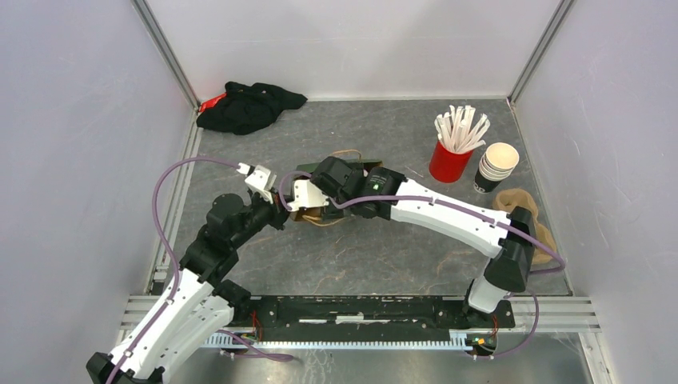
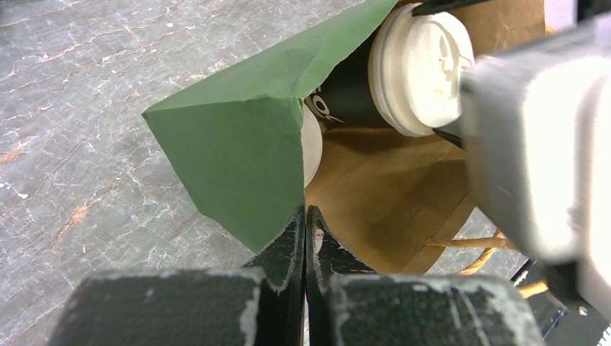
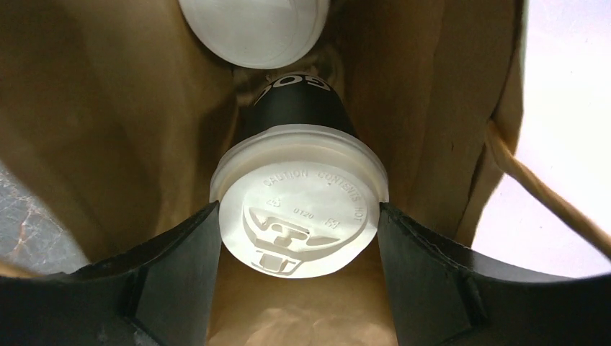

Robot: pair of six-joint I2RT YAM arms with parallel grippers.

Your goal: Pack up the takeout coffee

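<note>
Inside the bag (image 3: 108, 144), lidded cup (image 3: 299, 216) between right fingers (image 3: 173, 274).

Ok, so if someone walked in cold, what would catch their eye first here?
First, the lidded dark cup held between the right fingers, inside the brown-lined paper bag at mid-table, with a second lidded cup deeper in. Next, the left fingers pinched shut on the bag's green edge. Then the red cup of white sticks at the back right.
</note>
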